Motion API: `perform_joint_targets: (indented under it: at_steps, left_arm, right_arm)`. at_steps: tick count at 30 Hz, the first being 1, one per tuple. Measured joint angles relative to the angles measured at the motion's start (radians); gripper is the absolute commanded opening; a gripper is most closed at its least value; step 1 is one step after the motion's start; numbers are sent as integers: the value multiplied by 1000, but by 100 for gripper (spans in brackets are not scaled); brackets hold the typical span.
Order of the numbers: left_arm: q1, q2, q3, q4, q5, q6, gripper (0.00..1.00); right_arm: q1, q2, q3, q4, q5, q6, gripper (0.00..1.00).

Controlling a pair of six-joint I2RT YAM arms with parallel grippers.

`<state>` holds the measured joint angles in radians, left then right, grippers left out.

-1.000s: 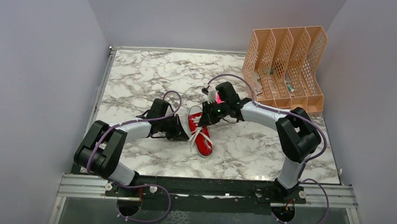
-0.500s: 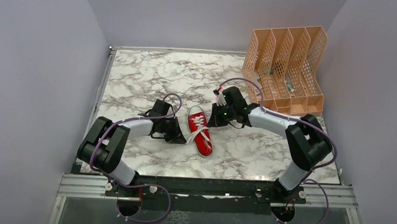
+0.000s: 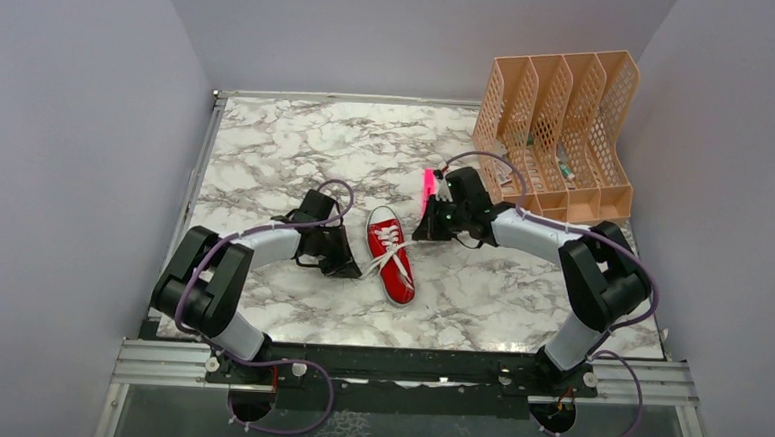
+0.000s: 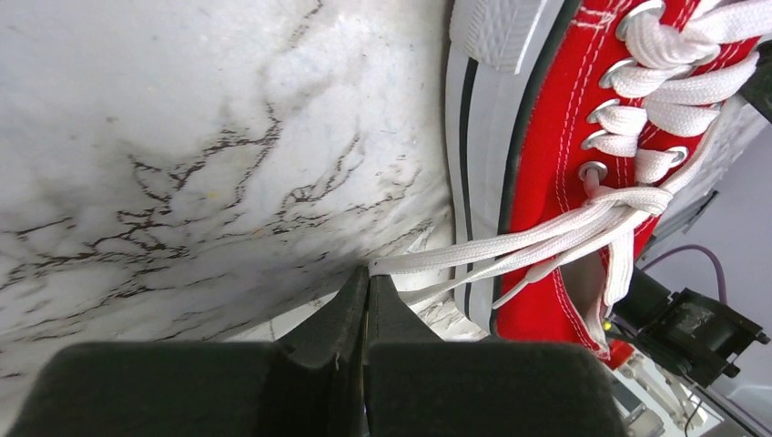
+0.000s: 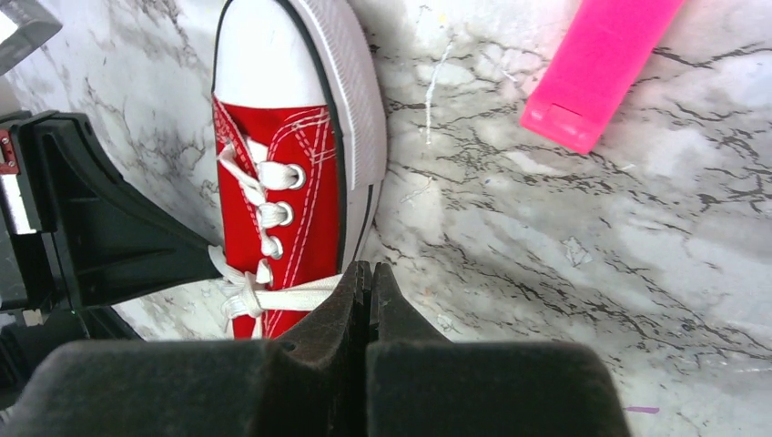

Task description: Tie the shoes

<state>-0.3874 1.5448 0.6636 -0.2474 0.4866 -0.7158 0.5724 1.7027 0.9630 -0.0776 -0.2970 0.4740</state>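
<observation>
Lavender walls point(image 3: 69, 112) enclose a marble table point(image 3: 287, 153) bearing the sneaker point(image 3: 391, 261).

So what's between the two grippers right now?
The red sneaker lies between left gripper and right gripper, each shut on a lace; the top view shows it.

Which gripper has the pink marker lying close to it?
The right gripper: the pink marker lies on the table close by it. The left gripper, across the red sneaker, has none nearby. Both pinch laces.
</observation>
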Motion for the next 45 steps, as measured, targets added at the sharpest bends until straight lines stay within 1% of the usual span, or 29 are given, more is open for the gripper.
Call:
perform_joint_targets:
  at_steps: [11,20,21,22,23,24,26,27,28,29,31,33,35,37,38,40,45]
  left_arm:
    - [-1,-22,0,-18,-53,-6,0]
    - [-1,-21,16,-34,-86,-2,0]
    - [-1,-20,22,-38,-95,2,0]
    - [-1,-18,27,-42,-101,4,0]
    - [-1,-12,37,-51,-106,12,9]
    - [-1,-6,47,-57,-109,20,23]
    - [-1,6,71,-83,-121,37,38]
    - [0,7,85,-100,-127,44,55]
    - [-1,0,95,-111,-143,48,68]
    - [0,-6,100,-121,-158,50,75]
    - [2,-51,111,-164,-208,56,81]
    - [1,-112,111,-224,-278,58,80]
    - [0,-179,114,-282,-327,56,76]
    - [-12,-232,118,-303,-337,54,70]
    - [-23,-250,121,-299,-330,55,67]
    - [-50,-259,128,-253,-270,55,65]
    - [-109,-185,127,-86,-122,36,60]
  right_arm:
    - [-32,0,-43,40,2,43,0]
    - [-96,0,-67,82,-19,51,0]
    - [-96,1,-66,83,-24,48,7]
    - [-97,2,-64,83,-33,39,25]
    - [-98,5,-58,82,-43,27,38]
    - [-99,10,-46,76,-53,14,46]
    - [-108,22,-4,41,-49,-15,58]
    - [-114,24,19,13,-44,-32,62]
    - [-117,22,40,-15,-39,-49,66]
    - [-119,13,56,-42,-32,-68,68]
    - [-123,-20,67,-97,-21,-108,71]
    - [-115,-77,67,-164,-17,-144,72]
    - [-92,-140,64,-206,-21,-170,72]
    - [-59,-188,61,-224,-42,-182,71]
    - [-45,-204,59,-225,-57,-184,71]
    - [-24,-218,47,-220,-95,-183,69]
    - [-16,-217,3,-219,-154,-150,69]
